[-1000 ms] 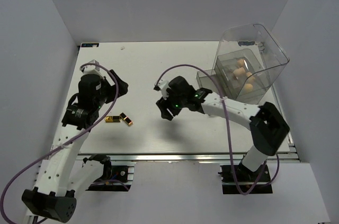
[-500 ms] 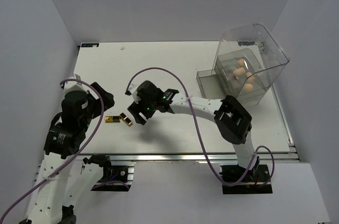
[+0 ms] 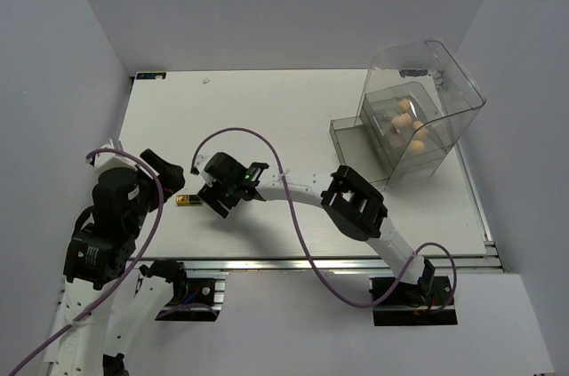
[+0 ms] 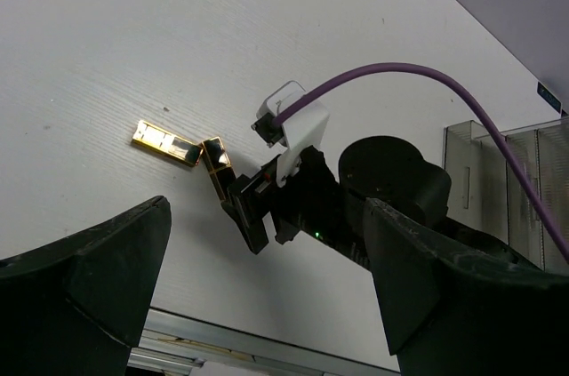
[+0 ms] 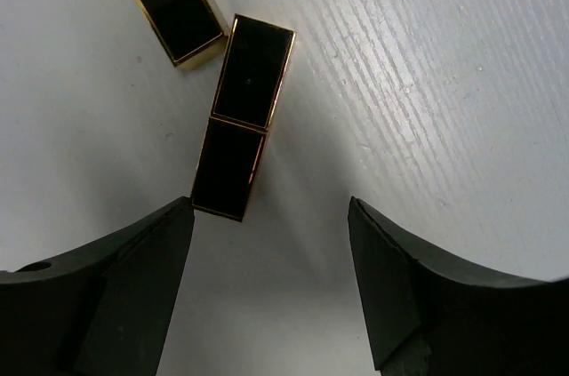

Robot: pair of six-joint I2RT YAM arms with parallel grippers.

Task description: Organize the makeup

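Two gold-and-dark lipstick tubes lie near the table's front left. One (image 3: 186, 201) shows in the top view; the other is hidden there under my right gripper (image 3: 216, 206). In the right wrist view the nearer tube (image 5: 243, 127) lies flat just ahead of my open right gripper (image 5: 267, 287), close to its left finger (image 5: 133, 296), and the second tube (image 5: 169, 3) lies beyond it. The left wrist view shows both tubes (image 4: 164, 139) (image 4: 216, 163). My left gripper (image 4: 267, 305) is open, empty and held back above them. Peach sponges (image 3: 404, 118) sit inside the clear drawer box. No palettes show.
The clear plastic drawer box (image 3: 444, 83) stands at the back right, with one drawer (image 3: 348, 140) pulled out toward the middle. The right arm (image 3: 356, 203) stretches leftward low across the front of the table. The front rail (image 4: 196, 340) lies just below the lipsticks.
My right arm has swung left from the table's middle to the lipsticks, its jaws open. My left arm has drawn back toward the near left.
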